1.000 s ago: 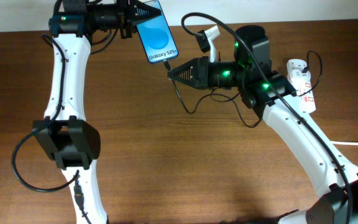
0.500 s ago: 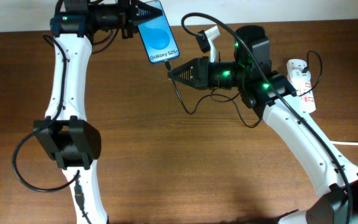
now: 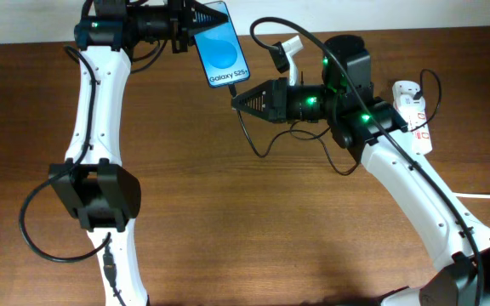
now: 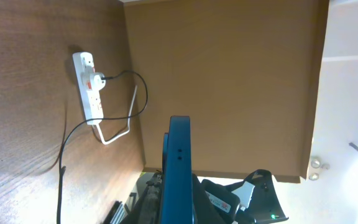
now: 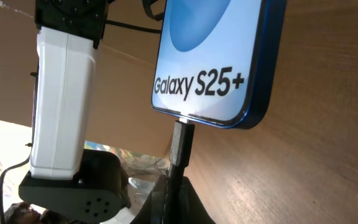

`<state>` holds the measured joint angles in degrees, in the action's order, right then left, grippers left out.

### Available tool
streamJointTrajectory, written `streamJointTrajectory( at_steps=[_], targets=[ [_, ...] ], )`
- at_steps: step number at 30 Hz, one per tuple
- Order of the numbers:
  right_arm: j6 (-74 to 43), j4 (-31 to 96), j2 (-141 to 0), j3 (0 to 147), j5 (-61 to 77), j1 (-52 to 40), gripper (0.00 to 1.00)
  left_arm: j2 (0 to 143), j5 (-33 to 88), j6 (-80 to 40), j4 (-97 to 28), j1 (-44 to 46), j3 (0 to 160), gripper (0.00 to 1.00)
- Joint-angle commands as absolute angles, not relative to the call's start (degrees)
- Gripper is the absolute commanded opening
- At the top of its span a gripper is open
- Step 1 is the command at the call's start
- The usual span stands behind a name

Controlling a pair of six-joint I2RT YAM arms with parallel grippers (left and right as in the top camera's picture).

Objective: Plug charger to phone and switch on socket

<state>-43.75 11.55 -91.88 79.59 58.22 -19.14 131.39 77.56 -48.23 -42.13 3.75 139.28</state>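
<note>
L end effector (image 3: 196, 17) clamps phone (image 3: 224, 53) mid-air, R end effector (image 3: 238, 99) pinches charger (image 5: 181, 143) at port: 1 slight tilt, tip jams or phone slips.

Left gripper (image 3: 197, 14) and right gripper (image 3: 237, 99) clamped — tips facing inward.

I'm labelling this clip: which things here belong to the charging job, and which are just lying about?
Job: phone, charger cable, power strip, left gripper holding the phone, right gripper holding the charger cable.
Just there: wooden table, arm's own black cable.
</note>
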Motion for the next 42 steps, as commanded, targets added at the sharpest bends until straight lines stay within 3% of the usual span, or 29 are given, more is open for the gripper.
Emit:
streamJointTrajectory(
  at_steps=[1, 16, 21, 24, 34, 38, 42],
  targets=[
    [-43.4, 10.5, -90.5, 79.7, 55.2, -18.5, 0.04, 131.3, 82.1, -47.9, -42.3, 5.5, 139.7, 0.00],
    [-43.4, 11.9, -90.5, 79.7, 55.2, -18.5, 0.04, 131.3, 82.3, -47.9, -42.2, 5.5, 139.7, 0.00],
    [-43.4, 15.0, -90.5, 79.7, 55.5, -18.5, 0.20, 131.3, 82.1, -47.9, -42.2, 4.6, 139.7, 0.00],
    [-43.3, 15.2, -90.5, 79.7, 57.1, -18.3, 0.35, 131.3, 82.1, -47.9, -42.2, 3.8, 139.7, 0.00],
    [-42.2, 15.2, -90.5, 79.8, 63.7, -13.8, 0.42, 131.3, 82.1, -37.9, -42.3, 3.0, 139.7, 0.00],
    [-39.4, 15.0, -90.4, 79.8, 69.2, -10.2, 0.43, 131.3, 82.3, -24.4, -46.0, 3.1, 139.7, 0.00],
    [-34.2, 18.0, -90.5, 79.8, 70.1, -7.6, 0.59, 131.3, 77.7, -13.1, -58.2, 3.8, 139.7, 0.00]
  ],
)
